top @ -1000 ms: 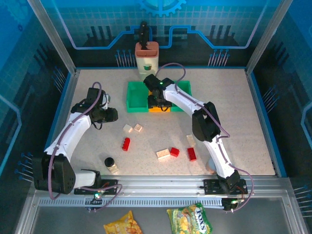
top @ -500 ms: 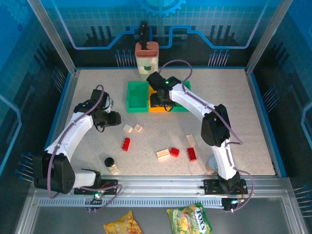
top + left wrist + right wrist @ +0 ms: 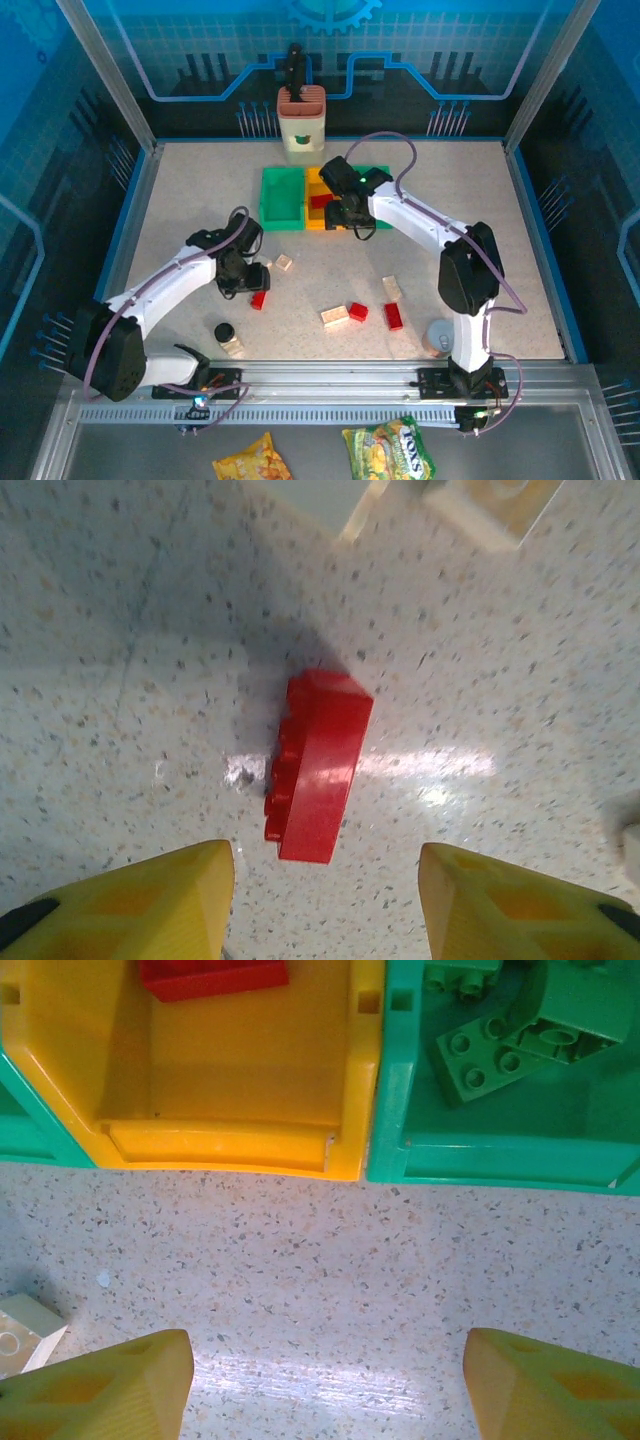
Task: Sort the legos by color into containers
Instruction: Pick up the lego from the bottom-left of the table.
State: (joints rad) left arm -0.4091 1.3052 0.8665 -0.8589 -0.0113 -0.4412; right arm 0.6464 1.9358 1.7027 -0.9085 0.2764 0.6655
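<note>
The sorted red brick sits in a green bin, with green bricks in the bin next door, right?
No: the red brick lies in the orange-yellow bin, per the right wrist view. Green bricks do lie in the neighbouring green bin.

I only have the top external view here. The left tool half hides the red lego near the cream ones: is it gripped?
Observer: No. The red lego lies loose on its side on the table, below the left tool's open fingers.
Operator: What's in the green bin under the right arm?
Observer: The green bin holds green legos.
Operator: Right tool carrying anything?
Observer: No, the right tool is open and empty, above the table.
</note>
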